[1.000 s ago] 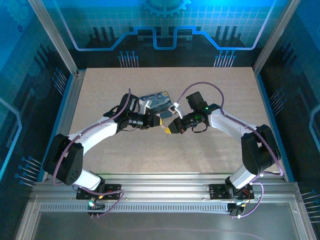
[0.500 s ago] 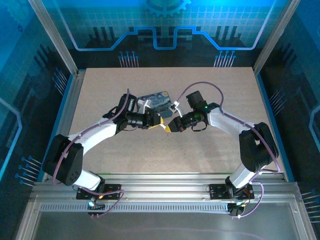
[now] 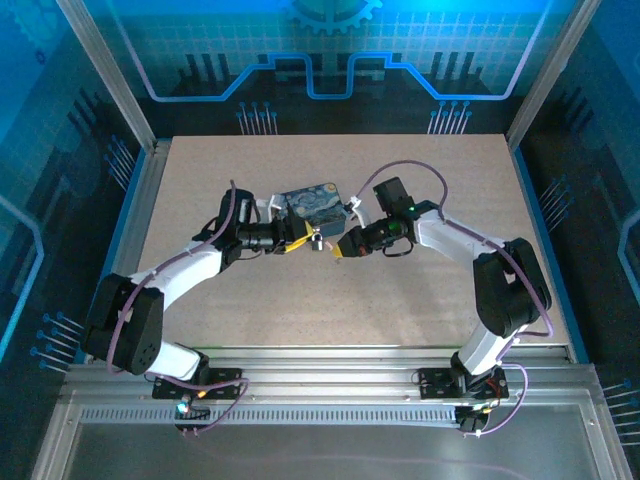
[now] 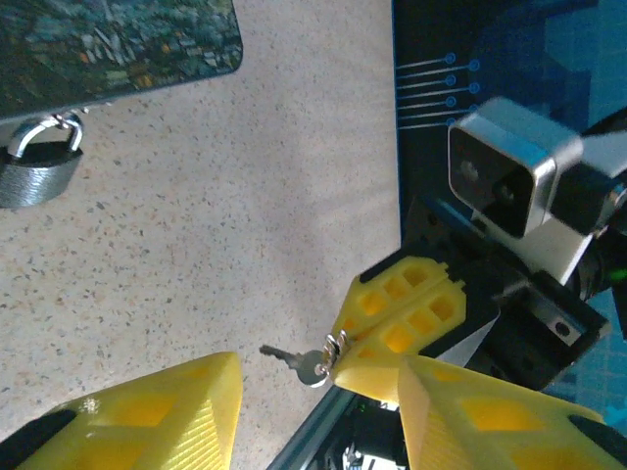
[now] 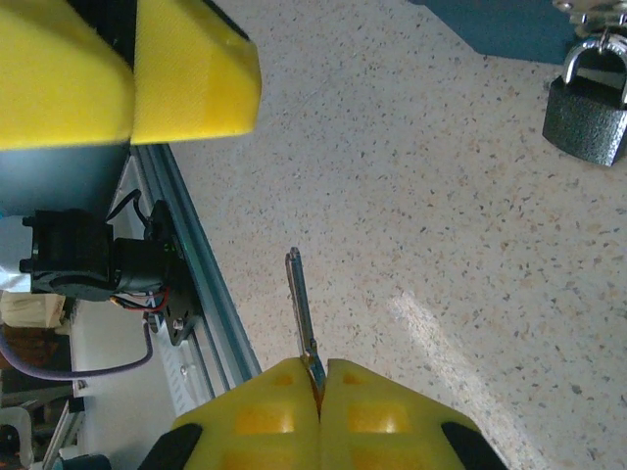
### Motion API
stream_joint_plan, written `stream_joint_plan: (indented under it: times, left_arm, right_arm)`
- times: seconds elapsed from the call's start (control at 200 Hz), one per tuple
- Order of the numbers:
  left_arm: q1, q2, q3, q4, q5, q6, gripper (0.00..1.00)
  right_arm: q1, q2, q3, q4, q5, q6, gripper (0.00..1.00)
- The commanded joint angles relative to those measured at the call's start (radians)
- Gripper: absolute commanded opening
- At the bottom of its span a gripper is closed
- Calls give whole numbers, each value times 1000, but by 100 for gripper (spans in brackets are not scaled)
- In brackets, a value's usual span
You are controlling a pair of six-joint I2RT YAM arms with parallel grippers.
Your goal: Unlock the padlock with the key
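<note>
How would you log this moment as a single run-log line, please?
right end effector: shut on key | left end effector: open | padlock: shackle closed, at case edge

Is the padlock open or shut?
Shut: on the padlock, both ends of its shackle sit in the body; the key is apart, pinched in the right gripper.

We bend both arms inward, wrists facing each other, close together. Our left gripper (image 3: 298, 243) has its fingers spread wide; our right gripper (image 3: 343, 247) presses its fingers together, pinching the key (image 5: 300, 304).
</note>
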Motion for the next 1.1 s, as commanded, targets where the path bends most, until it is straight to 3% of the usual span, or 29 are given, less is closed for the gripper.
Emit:
stream_joint_plan:
  times: [0.0, 0.465, 0.815, 1.096]
  left_arm:
    - [-47, -16, 69, -74, 40, 104, 45]
    - [-90, 35, 121, -184, -12, 198, 43]
    - [-90, 49, 92, -89, 15, 129, 34]
    - [-89, 54, 97, -117, -3, 146, 33]
  right_arm:
    - [10, 13, 34, -17, -14, 1, 3]
    - [24, 0, 33, -11, -37, -4, 3]
    - [29, -5, 23, 4, -69, 0, 3]
    - [33, -10, 19, 13, -82, -1, 4]
